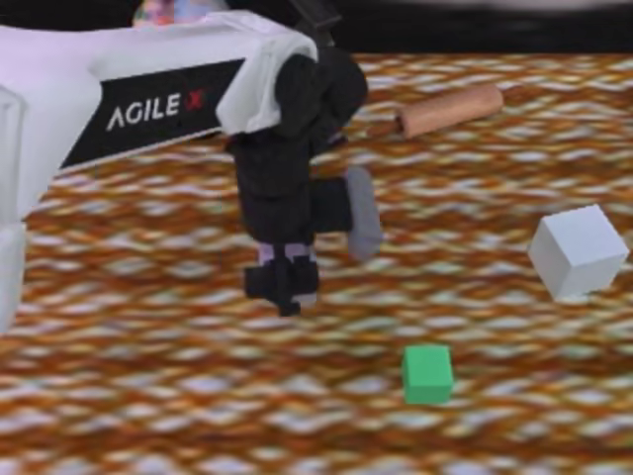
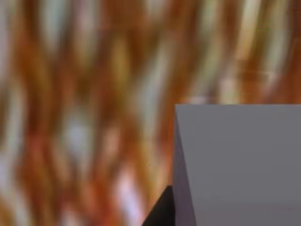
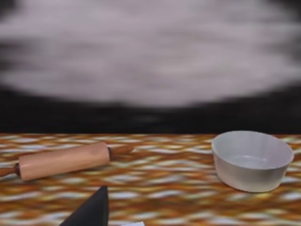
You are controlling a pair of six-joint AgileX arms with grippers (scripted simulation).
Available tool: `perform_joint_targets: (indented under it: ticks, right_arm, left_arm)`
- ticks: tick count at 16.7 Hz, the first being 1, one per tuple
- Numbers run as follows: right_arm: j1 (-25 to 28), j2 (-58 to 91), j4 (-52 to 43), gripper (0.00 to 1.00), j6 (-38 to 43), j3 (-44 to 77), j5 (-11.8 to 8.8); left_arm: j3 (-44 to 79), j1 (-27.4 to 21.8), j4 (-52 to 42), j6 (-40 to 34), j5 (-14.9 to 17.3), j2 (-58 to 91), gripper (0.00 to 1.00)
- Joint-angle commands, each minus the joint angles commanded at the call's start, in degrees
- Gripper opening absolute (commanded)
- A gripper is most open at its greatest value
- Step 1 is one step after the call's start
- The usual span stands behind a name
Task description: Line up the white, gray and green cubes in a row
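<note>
My left gripper [image 1: 285, 282] hangs over the middle of the table, shut on the gray cube [image 2: 235, 160]. In the top view only lavender slivers of that cube [image 1: 269, 253] show around the black fingers. One dark finger [image 2: 162, 214] presses against the cube's side in the left wrist view. The green cube [image 1: 427, 374] lies on the cloth to the front right of that gripper. The white cube [image 1: 579, 250] sits near the table's right edge. My right arm is outside the top view, and only a dark tip of my right gripper [image 3: 96, 212] shows in its wrist view.
A wooden rolling pin [image 1: 450, 109] lies at the back, right of the left arm; the right wrist view shows the rolling pin [image 3: 63, 161] too. A white bowl [image 3: 251, 160] stands on the orange woven cloth [image 1: 148, 396] that covers the table.
</note>
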Motion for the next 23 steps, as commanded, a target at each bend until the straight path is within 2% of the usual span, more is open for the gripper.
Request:
perform_joint_targets:
  ticks: [3,6,11,18,23]
  right_arm:
    - [0.00,0.00,0.00,1.00,0.00,0.00,0.00]
    - [0.00,0.00,0.00,1.00,0.00,0.00,0.00]
    - [0.00,0.00,0.00,1.00,0.00,0.00,0.00]
    - [0.00,0.00,0.00,1.00,0.00,0.00,0.00]
    - [0.00,0.00,0.00,1.00,0.00,0.00,0.00]
  left_arm:
    - [-3.03,-8.99,0.73,-5.22,-0.13,-2.74,0.00]
    - [-4.51,-12.61,1.24,-7.79,-0.29,-4.30,0.00]
    - [-4.49,-12.51,1.35,-7.72,-0.23,-4.00,0.00]
    - [-10.90,-12.82,13.46,-8.08,-0.22,1.18,0.00]
    - [-11.67,-12.96,14.68,-8.03,-0.24,1.96,0.00]
